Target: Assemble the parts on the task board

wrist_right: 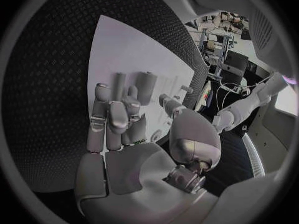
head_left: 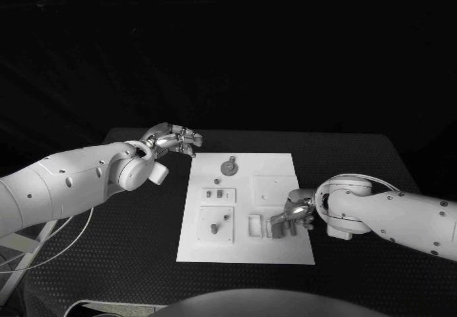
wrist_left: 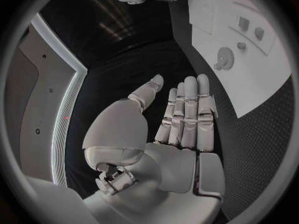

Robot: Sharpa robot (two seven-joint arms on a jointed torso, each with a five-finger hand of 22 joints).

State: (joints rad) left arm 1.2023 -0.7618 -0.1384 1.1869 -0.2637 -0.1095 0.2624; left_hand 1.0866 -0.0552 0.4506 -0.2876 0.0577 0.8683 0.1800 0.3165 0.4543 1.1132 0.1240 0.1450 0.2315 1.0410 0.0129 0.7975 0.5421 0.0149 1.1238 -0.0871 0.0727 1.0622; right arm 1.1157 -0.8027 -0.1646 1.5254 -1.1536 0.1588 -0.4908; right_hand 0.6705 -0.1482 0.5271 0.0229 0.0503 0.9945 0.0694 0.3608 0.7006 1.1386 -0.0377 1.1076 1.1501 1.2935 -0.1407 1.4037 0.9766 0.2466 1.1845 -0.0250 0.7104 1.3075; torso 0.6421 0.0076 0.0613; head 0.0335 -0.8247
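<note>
From the head camera, one white task board [head_left: 246, 210] lies mid-table carrying one gear-shaped part [head_left: 228, 168] near its far edge and a few small pegs [head_left: 218, 194] in raised blocks, while the left hand [head_left: 172, 142] hovers off the board's far-left corner and the right hand [head_left: 295, 215] sits low over the board's near-right edge. Over to the left wrist: that hand [wrist_left: 181, 119] is flat, fingers straight, gripping nothing, the gear [wrist_left: 224, 58] well apart. Right wrist now: fingers [wrist_right: 118, 114] partly curled above the board [wrist_right: 124, 50], and I cannot tell whether they hold a part.
</note>
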